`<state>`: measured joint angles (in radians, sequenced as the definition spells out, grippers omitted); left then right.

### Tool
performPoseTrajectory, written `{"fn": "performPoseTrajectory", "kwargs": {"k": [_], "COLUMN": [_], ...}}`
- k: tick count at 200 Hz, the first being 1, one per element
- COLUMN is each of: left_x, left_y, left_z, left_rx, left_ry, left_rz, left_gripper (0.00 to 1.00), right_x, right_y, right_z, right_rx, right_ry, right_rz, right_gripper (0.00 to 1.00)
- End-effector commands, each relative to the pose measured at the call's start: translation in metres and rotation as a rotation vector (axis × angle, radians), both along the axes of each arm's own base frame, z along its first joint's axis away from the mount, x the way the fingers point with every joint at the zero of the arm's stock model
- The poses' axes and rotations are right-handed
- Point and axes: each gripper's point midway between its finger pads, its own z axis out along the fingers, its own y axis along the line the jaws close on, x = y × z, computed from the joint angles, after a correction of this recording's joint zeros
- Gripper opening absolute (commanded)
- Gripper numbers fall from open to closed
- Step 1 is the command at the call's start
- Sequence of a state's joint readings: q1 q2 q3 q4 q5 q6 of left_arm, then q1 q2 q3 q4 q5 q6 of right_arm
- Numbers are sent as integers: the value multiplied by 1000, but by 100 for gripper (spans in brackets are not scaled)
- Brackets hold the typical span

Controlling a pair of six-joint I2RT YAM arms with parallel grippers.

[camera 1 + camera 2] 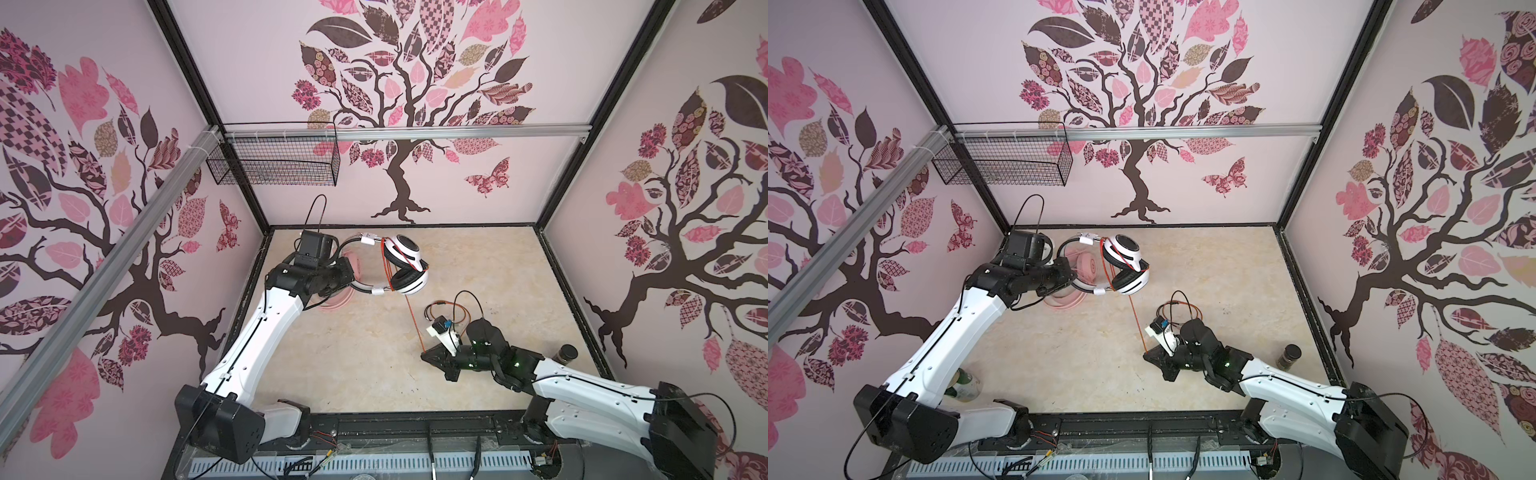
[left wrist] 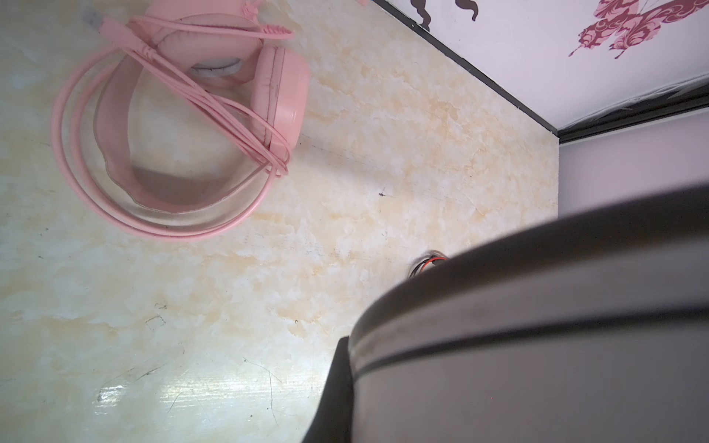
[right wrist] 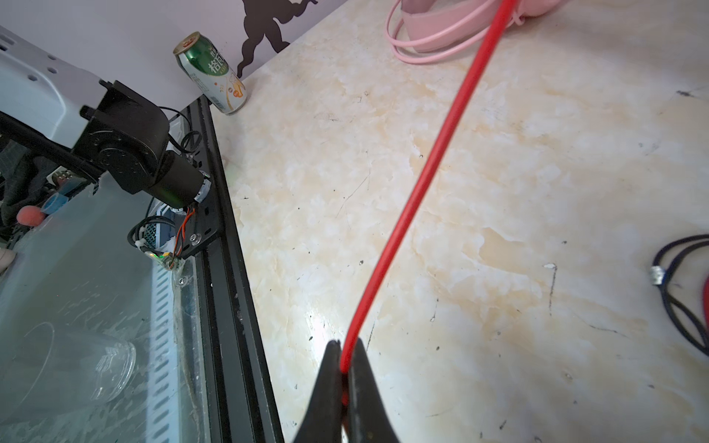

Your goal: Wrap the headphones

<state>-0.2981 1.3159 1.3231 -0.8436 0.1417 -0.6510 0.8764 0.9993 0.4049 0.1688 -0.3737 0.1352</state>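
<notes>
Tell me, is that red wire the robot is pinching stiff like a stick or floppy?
Probably floppy: the red wire looks straight only because the right gripper holds it tight from the white-and-black headphones. Its loose end lies curled on the table, so it likely sags when let go. It seems thin and light.

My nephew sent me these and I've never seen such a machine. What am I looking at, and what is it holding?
Two robot arms stand at the near edge of a marbled table. Two pictures look down from overhead, almost alike; the other two come from a camera on each arm's wrist. The left gripper is shut on the band of a white-and-black headset, holding it up. The right gripper pinches that headset's red cable, which runs straight between them. A pink headset lies on the table with its cable looped around it. A drink can sits in the near left corner.
</notes>
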Motion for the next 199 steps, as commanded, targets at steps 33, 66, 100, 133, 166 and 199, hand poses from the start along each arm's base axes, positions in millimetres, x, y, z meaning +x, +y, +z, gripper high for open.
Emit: {"fn": "performPoseTrajectory", "kwargs": {"k": [33, 66, 100, 133, 166, 199], "left_x": [29, 31, 32, 37, 37, 36], "left_y": [-3, 10, 14, 9, 8, 10], "left_z": [15, 16, 11, -5, -1, -5], "left_rx": [-129, -105, -92, -103, -101, -63], "left_ry": [-66, -86, -99, -35, -57, -25], "left_rz": [27, 37, 54, 40, 32, 12], "left_gripper": [0, 0, 0, 0, 0, 0], "right_x": [-3, -4, -6, -8, -11, -19], "right_y": [0, 7, 12, 16, 20, 28], "right_z": [2, 3, -2, -9, -8, -5], "right_rx": [12, 7, -24, -27, -52, -134], "right_ry": [-11, 3, 6, 16, 6, -57], "right_rz": [-7, 27, 42, 57, 75, 107], "right_gripper": [1, 0, 0, 0, 0, 0]}}
